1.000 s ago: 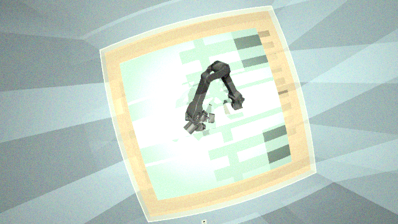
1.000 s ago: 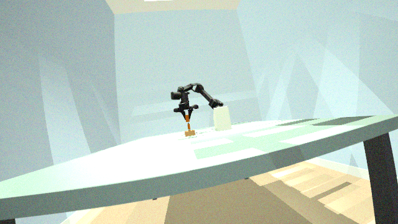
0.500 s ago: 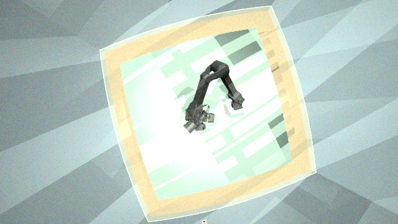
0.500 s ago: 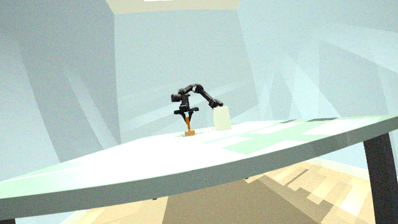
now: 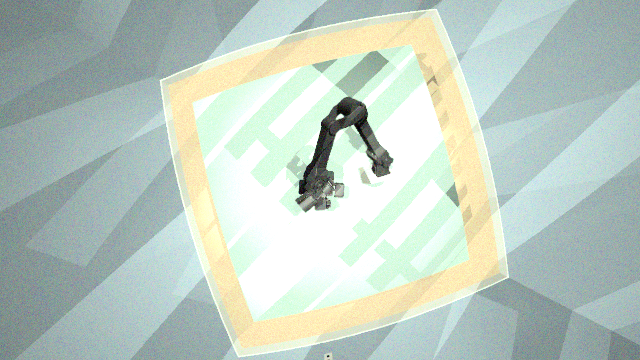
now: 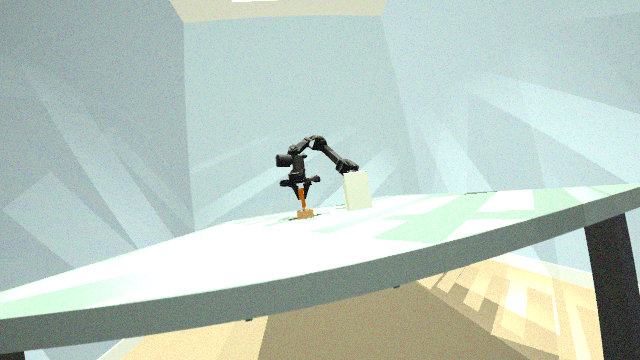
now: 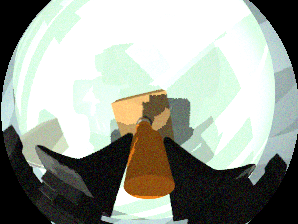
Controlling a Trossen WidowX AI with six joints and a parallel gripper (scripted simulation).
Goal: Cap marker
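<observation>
The orange cap is held upright between my fingers. My gripper is shut on it, above the holder block. The thin orange marker stands upright in the block, and its upper end meets the cap's lower end in the exterior view, with no gap that I can make out. In the wrist view a small grey ring shows at the cap's far end, over the block. The cap hides the rest of the marker there. How deep the cap sits is too small to tell. In the top view the arm hides cap, marker and block.
A pale upright box stands beside the arm's base; a pale boxy shape also shows at the left of the wrist view. Patchy green and white shadows cover the table.
</observation>
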